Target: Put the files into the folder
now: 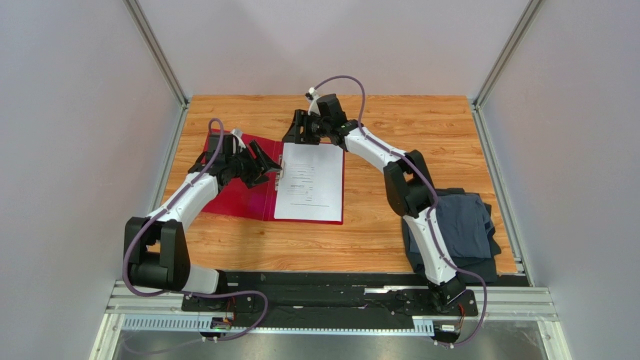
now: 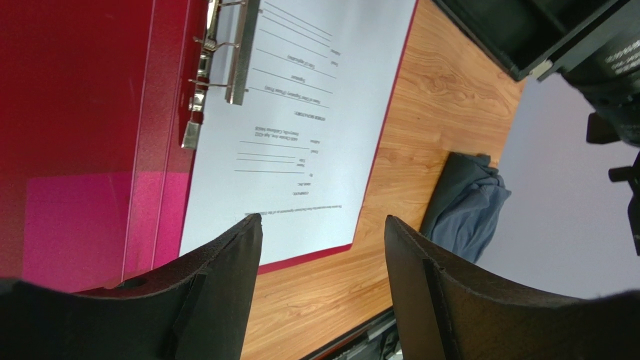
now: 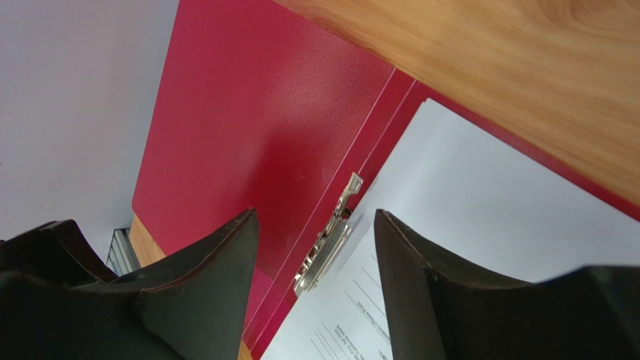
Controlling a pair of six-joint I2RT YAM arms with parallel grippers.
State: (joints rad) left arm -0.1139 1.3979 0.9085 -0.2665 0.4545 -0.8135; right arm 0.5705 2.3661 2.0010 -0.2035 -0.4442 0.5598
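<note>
Red folder (image 1: 239,199) looks slick and bendy, sheets (image 1: 309,182) limp. Left claw (image 2: 323,225) and right claw (image 3: 315,217) both spread, empty; I'd pinch the folder's edge near the left one

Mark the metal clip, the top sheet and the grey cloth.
metal clip (image 2: 242,60), left wrist view, its silver bar.
top sheet (image 1: 309,184), top external view, middle of the page.
grey cloth (image 1: 469,221), top external view, centre of the folds.
</note>
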